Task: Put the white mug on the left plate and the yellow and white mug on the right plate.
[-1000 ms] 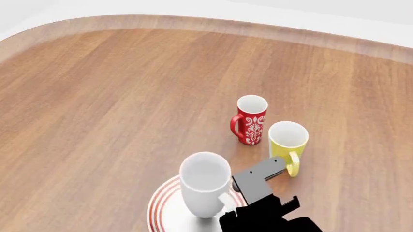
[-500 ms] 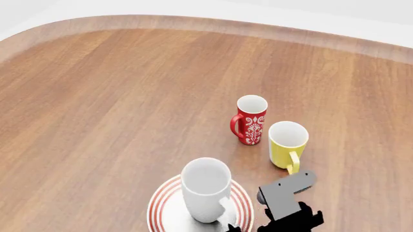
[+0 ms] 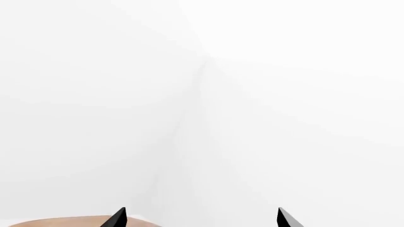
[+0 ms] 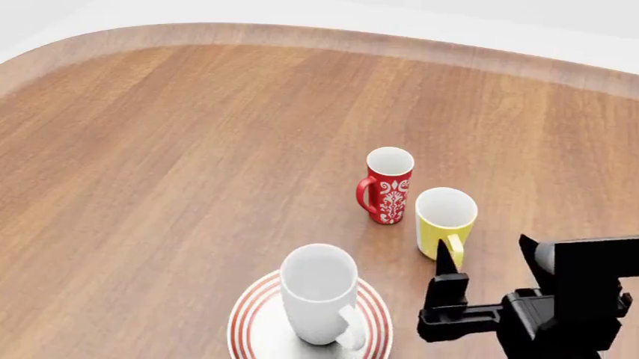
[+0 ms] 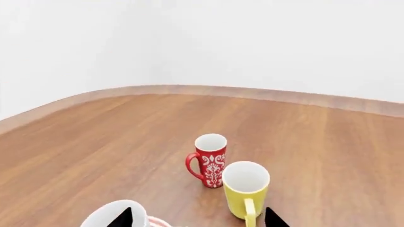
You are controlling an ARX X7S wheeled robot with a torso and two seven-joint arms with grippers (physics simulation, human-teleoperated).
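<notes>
The large white mug (image 4: 319, 293) stands upright on a red-ringed plate (image 4: 250, 323) at the near edge of the head view, handle toward my right arm. The yellow and white mug (image 4: 445, 219) stands on the bare table behind and to the right of it, handle toward me. My right gripper (image 4: 486, 254) is open and empty, just near and right of the yellow mug. The right wrist view shows the yellow mug (image 5: 245, 187), the white mug's rim (image 5: 101, 218) and a sliver of plate (image 5: 158, 222) ahead of the right gripper (image 5: 197, 218). My left gripper (image 3: 200, 220) is open, facing a white wall. The second plate is out of view.
A red mug with a white ornament pattern (image 4: 387, 185) stands just behind and left of the yellow mug, close to it; it also shows in the right wrist view (image 5: 211, 161). The wooden table (image 4: 179, 149) curves to a rounded far edge with a white wall beyond.
My right gripper has let go of the white mug's handle, swung right and turned. The white mug stays upright on the plate.
</notes>
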